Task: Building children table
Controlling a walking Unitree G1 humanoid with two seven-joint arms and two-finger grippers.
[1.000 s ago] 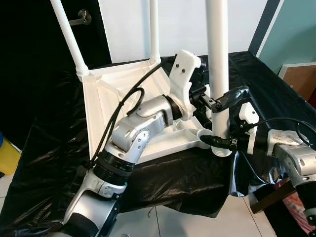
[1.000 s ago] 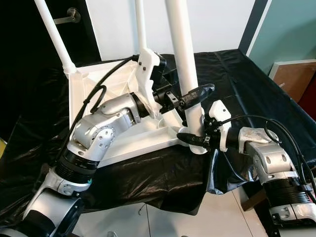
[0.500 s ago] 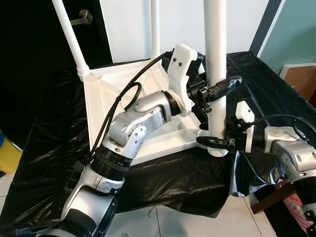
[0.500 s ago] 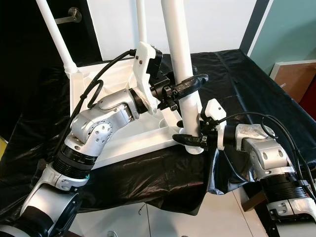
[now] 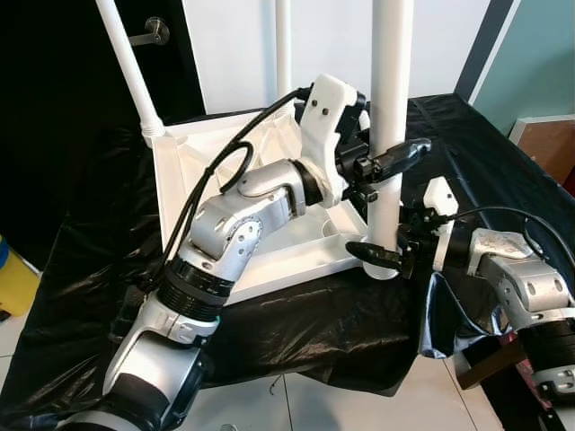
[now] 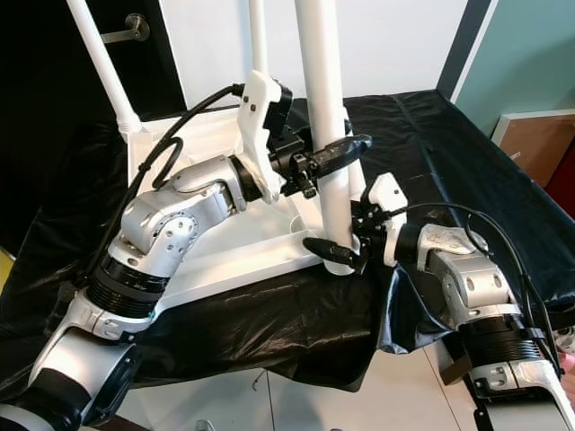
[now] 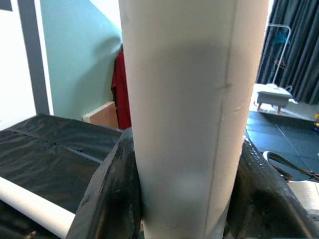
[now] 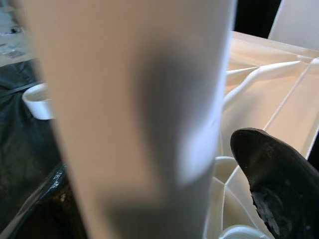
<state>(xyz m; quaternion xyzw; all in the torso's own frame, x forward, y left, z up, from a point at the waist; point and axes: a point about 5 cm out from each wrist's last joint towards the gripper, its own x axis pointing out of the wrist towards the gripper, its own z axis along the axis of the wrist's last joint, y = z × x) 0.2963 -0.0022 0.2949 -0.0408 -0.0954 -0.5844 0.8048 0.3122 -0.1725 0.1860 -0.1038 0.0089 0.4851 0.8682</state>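
Note:
A white children's tabletop lies upside down on a black-covered surface, with white legs standing up from its corners. The nearest white leg stands upright at the front right corner socket. My left gripper is shut on this leg partway up; its black fingers press both sides of the tube. My right gripper is open around the same leg close to its base, with one black finger beside the tube.
Two more legs rise from the far corners. The black sheet drapes over the front edge above a tiled floor. A brown panel stands at the right, a dark door with a handle at the back left.
The leg and both grippers have shifted left, toward the tabletop's corner socket. The left arm has lifted and turned slightly; its grip has held.

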